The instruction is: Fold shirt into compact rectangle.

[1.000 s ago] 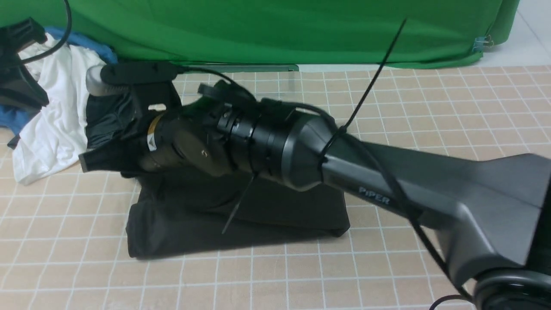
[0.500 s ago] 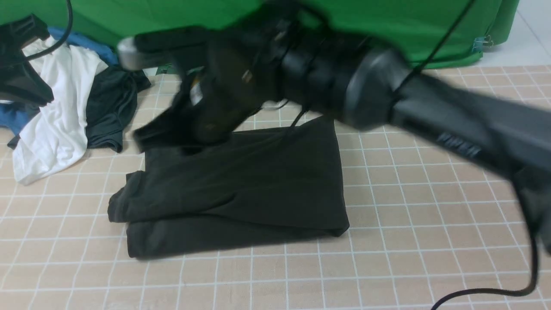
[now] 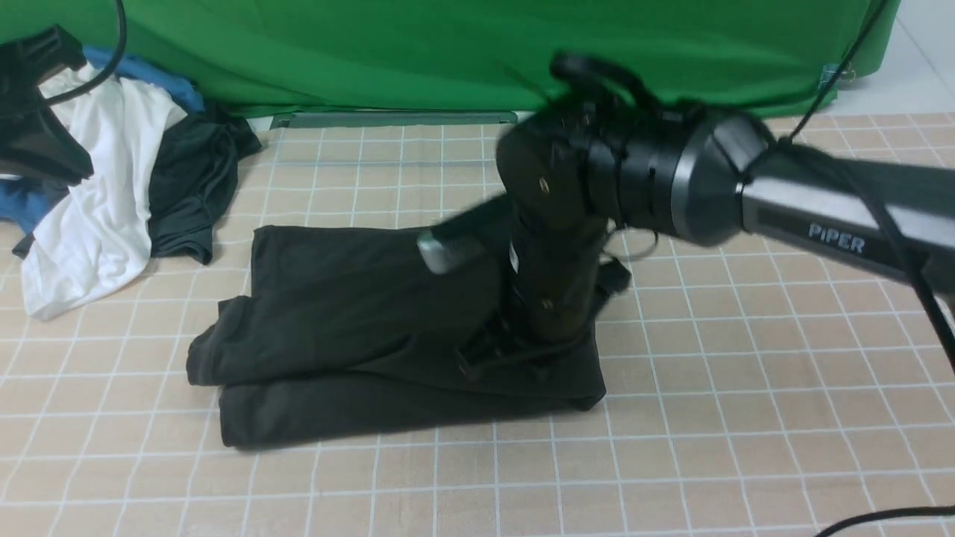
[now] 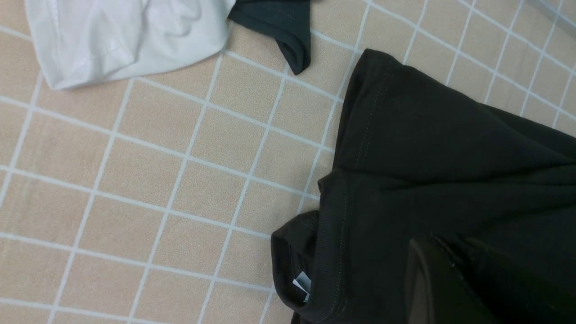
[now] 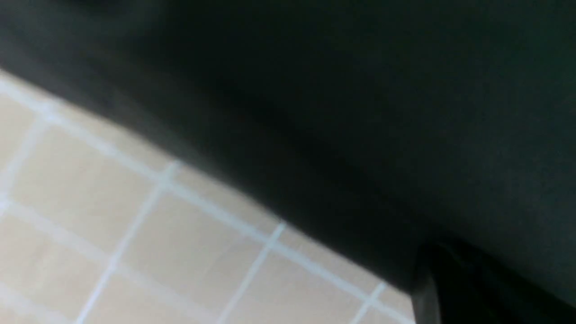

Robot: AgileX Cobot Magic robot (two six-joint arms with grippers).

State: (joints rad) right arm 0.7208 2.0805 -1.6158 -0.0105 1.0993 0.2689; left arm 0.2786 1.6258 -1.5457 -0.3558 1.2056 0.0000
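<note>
Shirt (image 3: 373, 328) lies folded mid-table on the grid cloth (image 3: 746, 418), white garment (image 3: 97, 209) well off to its left. Right gripper (image 3: 492, 354) clenched, tips just above the shirt's right part; no clear grasp. Left gripper (image 4: 450, 288) closed, holding nothing.

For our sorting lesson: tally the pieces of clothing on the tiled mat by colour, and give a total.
Black: 1, the folded black cotton shirt
Dark grey: 1, the crumpled dark grey garment
White: 1, the crumpled white garment
Blue: 1, the blue cloth partly hidden behind the white one
Total: 4
</note>
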